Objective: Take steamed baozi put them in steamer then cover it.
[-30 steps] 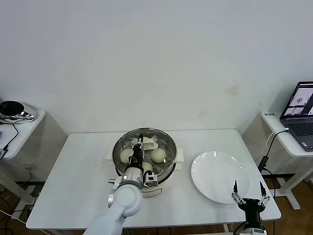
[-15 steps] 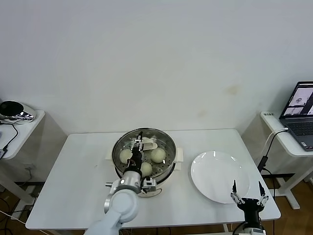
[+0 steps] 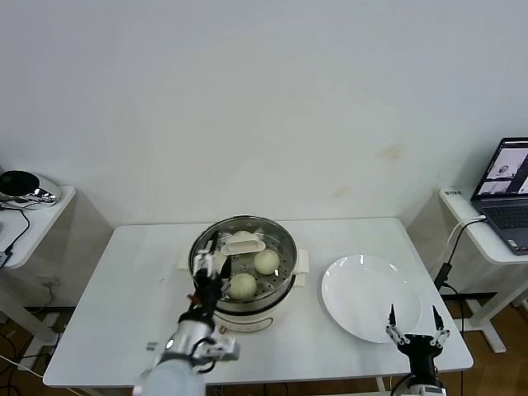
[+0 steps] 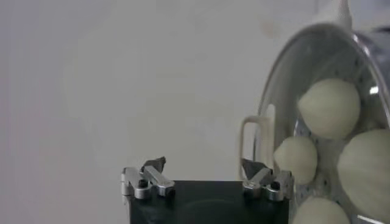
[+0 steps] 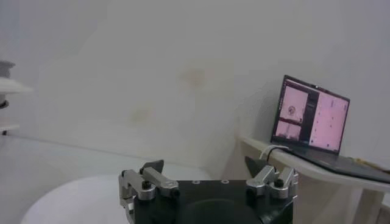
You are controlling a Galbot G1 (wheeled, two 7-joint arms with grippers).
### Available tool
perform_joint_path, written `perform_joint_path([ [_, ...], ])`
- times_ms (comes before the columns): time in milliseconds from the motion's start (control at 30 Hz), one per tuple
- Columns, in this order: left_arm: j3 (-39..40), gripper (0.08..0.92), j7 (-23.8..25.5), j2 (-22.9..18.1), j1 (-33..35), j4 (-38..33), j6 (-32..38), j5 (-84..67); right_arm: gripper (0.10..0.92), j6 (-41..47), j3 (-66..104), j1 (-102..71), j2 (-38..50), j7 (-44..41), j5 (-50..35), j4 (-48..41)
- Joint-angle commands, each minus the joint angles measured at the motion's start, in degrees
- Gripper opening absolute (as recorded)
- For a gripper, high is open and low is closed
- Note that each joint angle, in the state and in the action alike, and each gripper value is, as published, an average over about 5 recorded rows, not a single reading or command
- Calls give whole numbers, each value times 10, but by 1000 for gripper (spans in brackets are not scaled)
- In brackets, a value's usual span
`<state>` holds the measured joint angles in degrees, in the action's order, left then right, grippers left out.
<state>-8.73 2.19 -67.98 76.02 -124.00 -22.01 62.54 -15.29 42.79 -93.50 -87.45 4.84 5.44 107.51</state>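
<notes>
The steamer [image 3: 247, 304] stands mid-table with the glass cover [image 3: 276, 244] on it, its cream handle [image 3: 246, 242] on top. Baozi [image 3: 266, 261] show through the glass; one more [image 3: 242, 285] lies nearer the front. My left gripper [image 3: 210, 266] is open and empty, just off the steamer's front-left side. In the left wrist view my left gripper [image 4: 204, 165] is beside the covered steamer [image 4: 275, 91], with several baozi [image 4: 329, 108] under the glass. My right gripper [image 3: 412, 330] is open and empty at the near edge of the white plate [image 3: 367, 297]; the right wrist view also shows the gripper [image 5: 204, 164].
The empty white plate sits right of the steamer and shows in the right wrist view [image 5: 73, 198]. A laptop [image 3: 507, 186] stands on a side table at the right. A dark device [image 3: 25, 186] rests on a side table at the left.
My left gripper has let go of the cover's handle and drawn back toward the table's front left. The cover stays on the steamer. The right arm has barely moved.
</notes>
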Motion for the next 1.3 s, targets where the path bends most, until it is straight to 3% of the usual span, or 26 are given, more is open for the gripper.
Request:
perform_joint_path([
  [33, -278, 822, -150, -27, 274, -21, 317, -633, 823, -3, -26, -9, 7, -9, -8, 9],
  [233, -301, 823, -162, -30, 359, -3, 327, -810, 823, 4, -55, -36, 45, -53, -44, 28],
  [433, -272, 823, -168, -38, 394, 18, 345, -827, 823, 12, -74, -60, 71, -96, -74, 35],
  [767, -273, 823, -144, -24, 380, 77, 366, -820, 823, 13, -87, -77, 67, -103, -69, 35],
  [1300, -278, 823, -106, -15, 347, 86, 343, -826, 823, 58, -101, -97, 55, -107, -87, 72],
])
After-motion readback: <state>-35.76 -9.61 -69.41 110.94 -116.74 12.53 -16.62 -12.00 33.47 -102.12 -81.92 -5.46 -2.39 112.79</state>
